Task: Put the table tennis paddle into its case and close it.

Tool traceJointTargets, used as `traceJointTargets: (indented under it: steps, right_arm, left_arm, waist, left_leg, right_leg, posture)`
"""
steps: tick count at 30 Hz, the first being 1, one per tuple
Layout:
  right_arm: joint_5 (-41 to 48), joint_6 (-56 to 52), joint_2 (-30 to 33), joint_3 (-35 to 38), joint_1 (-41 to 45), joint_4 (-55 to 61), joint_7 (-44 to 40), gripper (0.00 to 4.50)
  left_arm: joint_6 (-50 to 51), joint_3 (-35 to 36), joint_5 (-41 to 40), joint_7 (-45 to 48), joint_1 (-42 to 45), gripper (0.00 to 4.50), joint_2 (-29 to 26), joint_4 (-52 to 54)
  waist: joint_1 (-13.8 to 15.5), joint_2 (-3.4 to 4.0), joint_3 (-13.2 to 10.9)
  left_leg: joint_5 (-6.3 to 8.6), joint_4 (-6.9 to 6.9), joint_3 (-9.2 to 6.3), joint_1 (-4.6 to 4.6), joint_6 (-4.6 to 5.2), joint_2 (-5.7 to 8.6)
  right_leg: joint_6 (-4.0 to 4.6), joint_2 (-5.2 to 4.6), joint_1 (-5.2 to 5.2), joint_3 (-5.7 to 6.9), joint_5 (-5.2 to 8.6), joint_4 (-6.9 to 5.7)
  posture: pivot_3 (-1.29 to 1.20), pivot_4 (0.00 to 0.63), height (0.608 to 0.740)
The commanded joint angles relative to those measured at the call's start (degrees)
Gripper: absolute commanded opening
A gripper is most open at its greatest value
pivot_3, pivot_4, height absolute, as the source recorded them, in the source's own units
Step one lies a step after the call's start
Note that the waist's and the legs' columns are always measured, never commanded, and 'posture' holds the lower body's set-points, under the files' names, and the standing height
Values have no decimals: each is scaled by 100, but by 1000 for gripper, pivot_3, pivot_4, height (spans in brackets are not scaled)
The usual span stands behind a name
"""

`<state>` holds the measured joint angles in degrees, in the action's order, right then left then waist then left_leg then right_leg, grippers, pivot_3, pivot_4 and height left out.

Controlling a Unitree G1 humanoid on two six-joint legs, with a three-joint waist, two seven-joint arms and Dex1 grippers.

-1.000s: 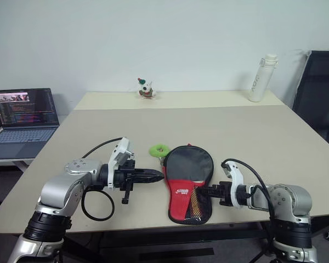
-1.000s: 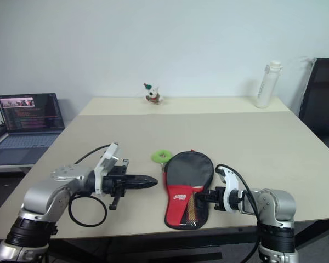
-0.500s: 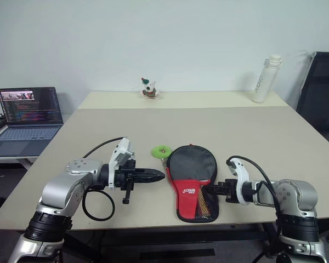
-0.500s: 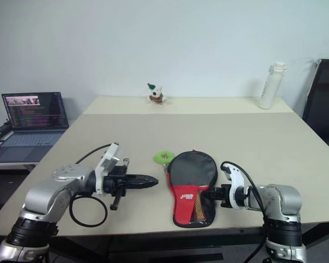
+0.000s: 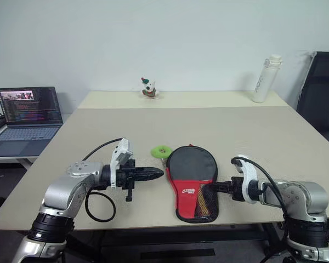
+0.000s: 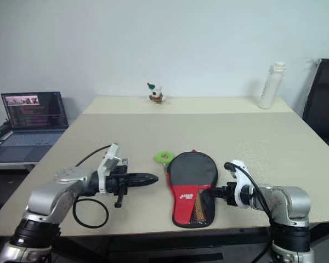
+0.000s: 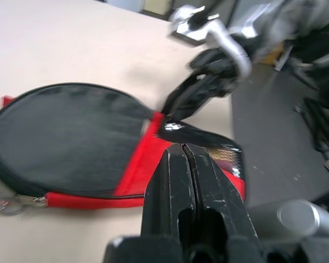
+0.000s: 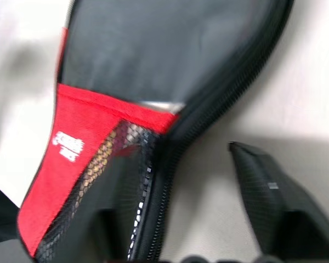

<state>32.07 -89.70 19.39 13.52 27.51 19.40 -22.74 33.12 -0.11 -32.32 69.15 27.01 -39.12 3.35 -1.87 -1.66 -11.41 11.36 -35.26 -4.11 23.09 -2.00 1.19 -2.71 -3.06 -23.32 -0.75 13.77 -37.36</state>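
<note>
Case (image 5: 193,181) lies flat near the front edge of the tabletop (image 5: 252,131), round black end pointing away, red-and-mesh end toward the robot, between the two arms. Table tennis paddle apparently inside already, with something light and red-striped, likely the handle, showing through the mesh; cannot tell for sure. Zipper along the right edge runs past the mesh pocket and looks drawn up along the stretch seen from the right wrist, though the seam further round cannot be read. Green ring (image 5: 161,150) sits just beside the round end, at its far left. For the step in hand, probably finishing or checking the closure: best to keep the case pinned flat, take hold at the zipper edge and not the loose mesh, and pull along the seam so the fabric does not bunch. Right arm lies low and nearly level over the tabletop from the right, right claw (image 8: 203,192) spread wide and holding nothing, one finger over the mesh and zipper, the other on bare tabletop beside. Left arm reaches in from the left, roughly level, left claw (image 5: 153,174) pressed shut and empty, tip just short of the case's left edge.
</note>
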Motion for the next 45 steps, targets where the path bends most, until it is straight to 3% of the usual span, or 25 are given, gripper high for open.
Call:
traceJointTargets:
  steps: [1,2,7,11,14,19,25,34,44,45]
  right_arm:
    - [392,360,405,-253,-40,757,-465,4269]
    - [478,558,541,-357,-17,902,-647,4460]
    - [259,1764,910,-1267,274,992,-1111,4460]
    - [-283,2654,533,-2071,543,239,-943,4460]
    - [-579,3124,253,-2414,626,-263,-895,4500]
    - [-1065,3771,-67,-2726,748,-1036,-798,4500]
    - [-1326,3965,-249,-2772,769,-1290,-728,4500]
    - [-1614,3941,-470,-2688,755,-1488,-378,4500]
    - [-1651,3877,-524,-2611,741,-1416,-212,4500]
    - [-1653,3889,-530,-2609,754,-1418,-201,4500]
  left_arm:
    - [-117,206,20,-208,50,0,21,-25]
    - [-141,224,43,-268,68,0,25,-65]
    - [-443,331,301,-681,298,0,106,-476]
    - [-709,325,646,-1114,549,0,221,-987]
    - [-874,292,916,-1423,735,531,322,-1387]
    - [-1151,233,1315,-1855,1120,2307,589,-2105]
    - [-1685,148,1926,-2658,2126,4391,1252,-3899]
    - [-2202,99,2476,-2673,3383,4476,1795,-6711]
    - [-2285,12,2906,-2383,3341,4476,1806,-7267]
    - [-2290,23,2918,-2360,3317,4115,1802,-7253]
  waist:
    - [0,0,0]
    - [-1,0,0]
    - [-8,0,0]
    - [1,-2,1]
    - [5,-2,1]
    - [11,-3,1]
    - [35,-4,1]
    - [-11,-4,1]
    - [-8,-5,2]
    - [-8,-5,2]
  left_leg:
    - [0,7,0,1,0,0]
    - [0,11,0,1,0,0]
    - [0,23,1,3,0,4]
    - [0,23,-6,1,0,6]
    - [0,23,-7,3,-1,6]
    - [0,22,-8,9,-1,9]
    - [-2,15,-18,13,-2,19]
    - [-1,19,-15,15,-2,24]
    - [-1,18,-17,15,-2,23]
    - [-1,18,-17,15,-3,23]
  right_leg:
    - [-1,0,0,1,-1,9]
    - [-1,0,0,2,-1,15]
    - [-3,3,0,8,-2,31]
    - [-2,9,1,16,-3,29]
    - [-2,9,1,15,-3,28]
    - [-3,-2,-1,14,-5,31]
    - [-6,1,-1,30,-7,26]
    - [-7,2,-7,31,-9,23]
    - [-7,4,-10,32,-9,12]
    - [-7,4,-10,32,-9,11]
  posture:
    - [0,150,740]
    - [0,150,740]
    - [0,150,740]
    - [0,150,740]
    - [0,150,740]
    - [0,150,740]
    - [0,150,740]
    - [0,150,740]
    - [0,150,740]
    - [0,150,740]
